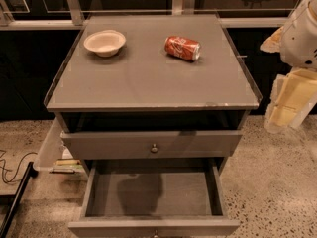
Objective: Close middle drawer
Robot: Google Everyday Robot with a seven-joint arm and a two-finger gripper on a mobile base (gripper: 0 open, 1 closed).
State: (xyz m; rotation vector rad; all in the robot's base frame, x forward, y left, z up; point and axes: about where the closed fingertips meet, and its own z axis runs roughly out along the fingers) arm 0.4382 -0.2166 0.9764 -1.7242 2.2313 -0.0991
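Observation:
The grey cabinet stands in the middle of the camera view. Its uppermost drawer, with a round knob, sits a little way out under the top. The middle drawer below it is pulled far out toward me. Its shallow grey box is empty, and its flat front is at the bottom edge of the view. The lowest drawer is hidden beneath it. My gripper, white with cream fingers, hangs at the right edge, beside the cabinet's right side, apart from it and above the floor. It holds nothing that I can see.
A white bowl and a red soda can lying on its side rest on the cabinet top. A clear plastic bin stands against the cabinet's left side. Dark cables lie on the speckled floor at the left. Dark glass panels run behind.

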